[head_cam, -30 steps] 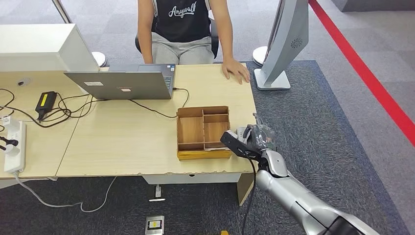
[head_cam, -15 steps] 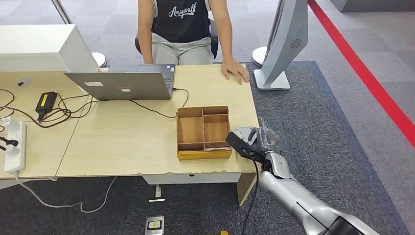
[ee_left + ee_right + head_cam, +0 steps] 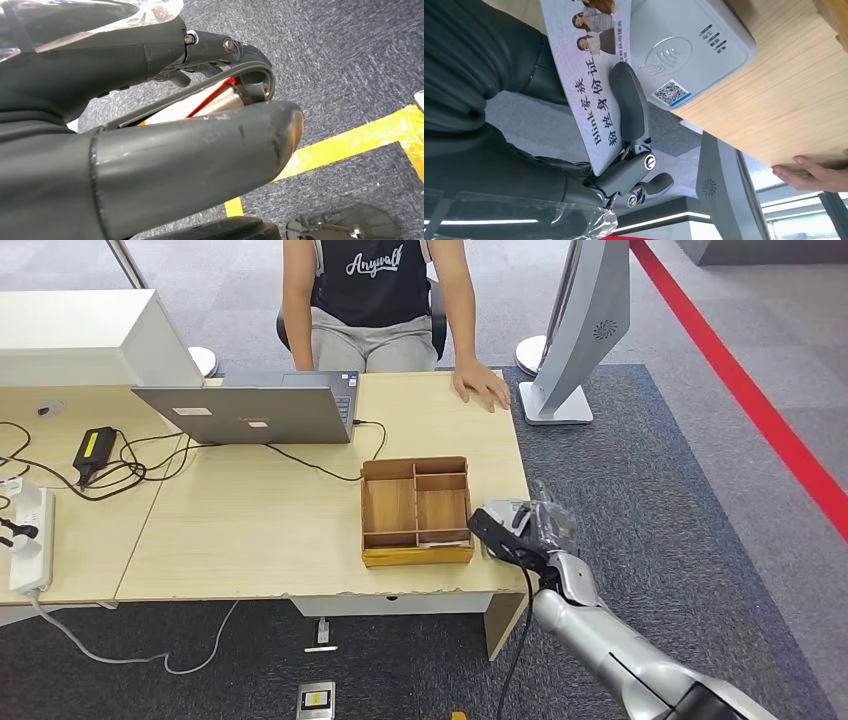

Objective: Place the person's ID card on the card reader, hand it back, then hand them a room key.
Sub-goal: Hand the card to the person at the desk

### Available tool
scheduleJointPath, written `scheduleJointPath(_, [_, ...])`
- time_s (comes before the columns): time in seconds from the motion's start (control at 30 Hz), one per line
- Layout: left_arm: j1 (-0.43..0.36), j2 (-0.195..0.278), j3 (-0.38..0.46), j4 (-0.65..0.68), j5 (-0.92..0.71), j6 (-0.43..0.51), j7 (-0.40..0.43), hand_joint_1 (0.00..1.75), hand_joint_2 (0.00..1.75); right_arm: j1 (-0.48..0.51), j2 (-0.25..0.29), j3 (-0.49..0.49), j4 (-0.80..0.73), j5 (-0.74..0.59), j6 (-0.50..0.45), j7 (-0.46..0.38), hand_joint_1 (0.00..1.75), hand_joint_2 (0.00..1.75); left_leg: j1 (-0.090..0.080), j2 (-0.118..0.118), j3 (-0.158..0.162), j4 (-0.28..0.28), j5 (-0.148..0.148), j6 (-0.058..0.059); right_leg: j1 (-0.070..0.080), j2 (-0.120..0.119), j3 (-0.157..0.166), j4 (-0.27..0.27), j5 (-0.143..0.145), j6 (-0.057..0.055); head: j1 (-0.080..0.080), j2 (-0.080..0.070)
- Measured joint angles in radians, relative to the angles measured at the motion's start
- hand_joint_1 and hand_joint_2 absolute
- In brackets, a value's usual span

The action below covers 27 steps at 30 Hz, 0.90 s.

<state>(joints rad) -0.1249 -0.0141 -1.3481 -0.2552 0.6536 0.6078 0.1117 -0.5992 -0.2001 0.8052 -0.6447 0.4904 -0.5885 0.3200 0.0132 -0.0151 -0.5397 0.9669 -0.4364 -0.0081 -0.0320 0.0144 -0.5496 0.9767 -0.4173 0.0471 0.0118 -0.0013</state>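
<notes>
The right hand [image 3: 515,530] sits right of centre in the head view, at the desk's [image 3: 260,520] right edge beside the wooden tray [image 3: 415,510]. In the right wrist view this hand [image 3: 574,150] grips the ID card [image 3: 584,65], a dark finger [image 3: 629,105] lying across its printed face. The card sits partly over the white card reader [image 3: 689,45], which rests on the desk near its edge; whether card and reader touch cannot be told.

The left hand [image 3: 150,140] shows in its wrist view above grey carpet with yellow tape [image 3: 350,140], its thumb and fingers open; something pale with a red edge shows between them, too hidden to tell what it is or whether it is held.

At upper centre of the head view a person [image 3: 375,300] sits behind the desk, one hand [image 3: 482,385] flat on the top. A laptop [image 3: 250,410] stands at upper left of the desk.
</notes>
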Motion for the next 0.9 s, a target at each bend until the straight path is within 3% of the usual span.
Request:
scheduleJointPath(0.6, [0.000, 0.000, 0.000, 0.000, -0.005, 0.009, -0.011, 0.00, 0.00, -0.011, -0.024, -0.015, -0.096, 0.004, -0.029, 0.007, 1.75, 1.75, 0.000, 0.000, -0.001, 0.000, 0.000, 0.000, 0.000, 0.000, 0.000, 0.000, 0.000, 0.000, 0.000, 0.000])
scheduleJointPath(0.73, [0.000, 0.001, 0.000, 0.000, -0.008, 0.009, -0.021, 0.00, 0.00, -0.059, -0.042, -0.016, -0.170, 0.036, -0.035, 0.041, 1.75, 1.75, 0.000, 0.000, -0.001, 0.000, 0.000, 0.000, 0.000, 0.000, -0.001, 0.000, 0.000, 0.000, 0.000, 0.000])
scheduleJointPath(0.9, [0.000, 0.003, 0.000, 0.000, -0.017, 0.002, -0.026, 0.00, 0.00, -0.145, -0.060, -0.012, -0.274, 0.095, 0.040, 0.101, 1.75, 1.75, 0.000, 0.000, -0.001, 0.000, 0.001, 0.000, 0.000, 0.000, -0.001, 0.000, 0.000, 0.000, 0.000, 0.000])
